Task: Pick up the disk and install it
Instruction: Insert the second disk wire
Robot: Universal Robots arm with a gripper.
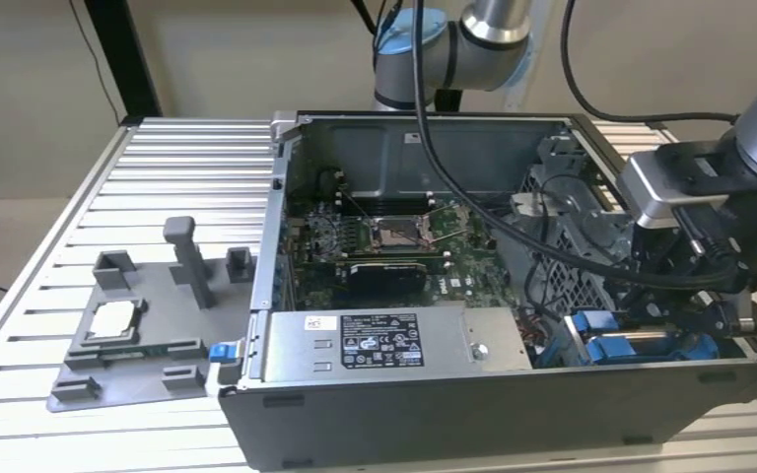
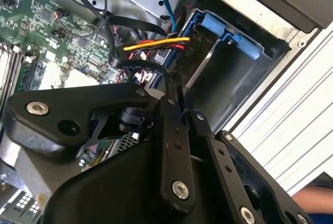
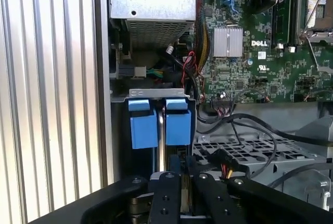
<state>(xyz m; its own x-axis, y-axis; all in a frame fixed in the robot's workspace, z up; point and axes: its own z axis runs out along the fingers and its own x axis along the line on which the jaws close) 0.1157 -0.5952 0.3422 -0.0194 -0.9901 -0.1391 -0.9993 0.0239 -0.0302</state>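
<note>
Gripper (image 3: 183,179) sits inside the open PC case (image 1: 484,414), jaws drawn nearly together, nothing visibly pinched between them. Directly ahead of the jaw tips: the disk (image 3: 161,122), seated on edge in the drive bay, its blue carrier tabs (image 3: 142,122) side by side. Just beside the tips, a red-yellow-black power cable (image 2: 156,44). Further beyond the jaws: motherboard (image 3: 250,52), then power supply (image 1: 392,340). Grey parts tray (image 1: 129,345) lies outside the case
</note>
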